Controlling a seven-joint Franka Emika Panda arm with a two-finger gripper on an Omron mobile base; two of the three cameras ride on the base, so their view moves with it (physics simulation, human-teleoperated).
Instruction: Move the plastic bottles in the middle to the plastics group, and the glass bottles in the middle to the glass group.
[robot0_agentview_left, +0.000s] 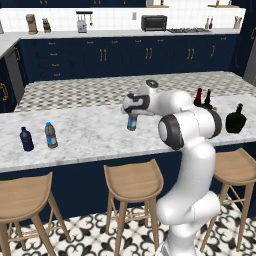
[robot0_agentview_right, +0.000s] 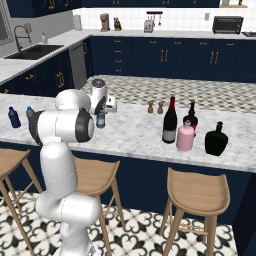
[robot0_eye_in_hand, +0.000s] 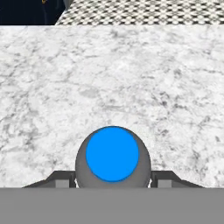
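A small clear-grey plastic water bottle with a blue cap stands upright mid-counter. My gripper comes down over it, shut on the bottle, one finger on each side. I cannot tell whether its base touches the marble. The plastics group, a dark-blue bottle and a water bottle, is at the left end. A tall wine bottle and a pink bottle stand to the right, beside the black flask and a slim-necked dark bottle.
Two small brown shakers stand behind the middle of the marble counter. Wooden stools line its near edge. Open marble lies between the held bottle and the plastics group.
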